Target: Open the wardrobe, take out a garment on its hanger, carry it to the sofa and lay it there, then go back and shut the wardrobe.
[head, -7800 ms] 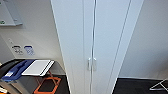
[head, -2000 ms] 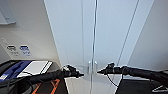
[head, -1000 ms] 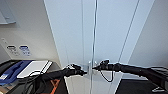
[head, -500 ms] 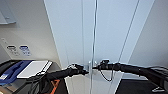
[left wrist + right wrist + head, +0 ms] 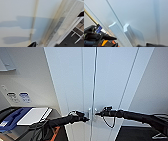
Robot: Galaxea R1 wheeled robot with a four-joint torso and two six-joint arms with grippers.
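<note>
The head camera looked from above, close to the shut wardrobe (image 5: 95,84). Both wrist cameras faced its doors from very near; all three shared the door seam.

left tool (image 5: 86,119): just left of the handles (image 5: 92,114), at their height
right tool (image 5: 98,114): just right of the handles, facing the left tool
wardrobe (image 5: 110,84): directly ahead of both tools, doors closed
tray (image 5: 33,115): well left of the left tool
</note>
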